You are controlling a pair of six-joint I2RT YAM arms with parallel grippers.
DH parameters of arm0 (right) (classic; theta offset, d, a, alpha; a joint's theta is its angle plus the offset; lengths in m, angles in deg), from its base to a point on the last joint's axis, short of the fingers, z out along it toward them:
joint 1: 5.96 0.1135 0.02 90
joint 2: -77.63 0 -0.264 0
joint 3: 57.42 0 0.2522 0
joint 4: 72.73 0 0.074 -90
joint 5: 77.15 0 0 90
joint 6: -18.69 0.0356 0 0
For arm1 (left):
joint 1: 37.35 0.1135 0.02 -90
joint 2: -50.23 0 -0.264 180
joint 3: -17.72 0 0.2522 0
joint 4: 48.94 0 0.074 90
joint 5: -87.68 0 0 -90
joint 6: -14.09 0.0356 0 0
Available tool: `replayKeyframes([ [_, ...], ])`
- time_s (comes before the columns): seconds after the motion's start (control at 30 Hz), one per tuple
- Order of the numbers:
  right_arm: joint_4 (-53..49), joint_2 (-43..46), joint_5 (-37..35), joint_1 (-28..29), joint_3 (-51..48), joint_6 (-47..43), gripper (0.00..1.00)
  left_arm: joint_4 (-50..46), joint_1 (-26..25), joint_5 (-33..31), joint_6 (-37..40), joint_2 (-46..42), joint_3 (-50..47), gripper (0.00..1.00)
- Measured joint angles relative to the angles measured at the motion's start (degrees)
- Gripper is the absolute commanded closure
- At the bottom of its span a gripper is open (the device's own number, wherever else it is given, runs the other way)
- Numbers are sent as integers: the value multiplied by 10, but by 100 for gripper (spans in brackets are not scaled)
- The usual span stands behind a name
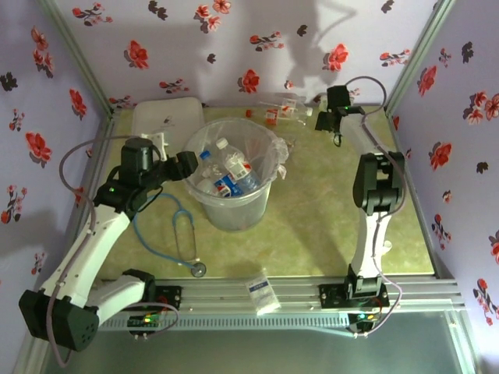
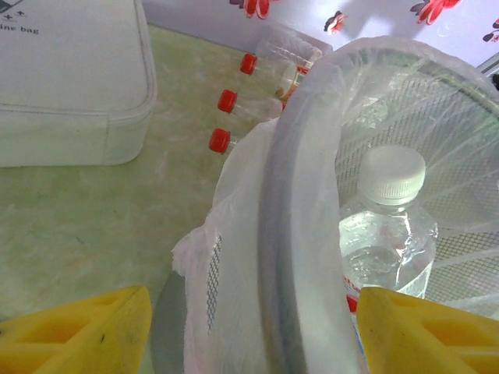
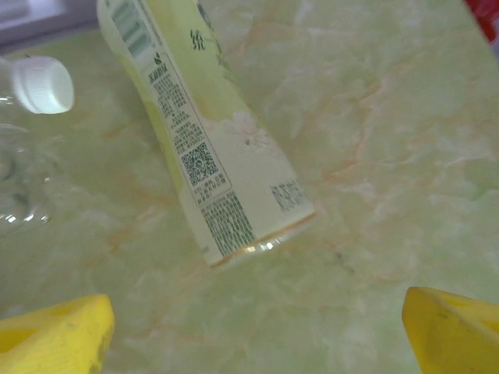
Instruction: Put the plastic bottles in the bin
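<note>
While astride the bin [image 2: 300, 234] rim, left gripper [image 2: 253, 339] wide.

On my left, at the far edge of the green marbled table [image 1: 327, 226], sits a flat white lidded box [image 1: 168, 118], closed. Nearer me a blue stethoscope [image 1: 183, 234] curls on the tabletop. A small white packet [image 1: 263, 293] with blue print lies across the near edge. Floral-print walls [image 1: 234, 47] surround me

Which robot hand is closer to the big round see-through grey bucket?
Left. The left gripper sits at the bucket rim, a finger on each side; the right gripper hovers apart, far back right.
</note>
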Motion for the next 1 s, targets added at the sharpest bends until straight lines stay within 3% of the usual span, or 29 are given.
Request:
replayKeyframes([
  [0.43,-5,-96,40,-35,90,37,16,-32,0,-7,28,-5,15,28],
  [0.53,-5,-105,54,-39,90,40,25,-34,0,-7,28,-5,16,28],
  [0.8,3,-103,86,-38,77,41,39,-43,0,-9,31,-5,21,28],
  [1.0,51,-48,96,-37,-19,41,41,-45,0,-11,33,-5,23,28],
])
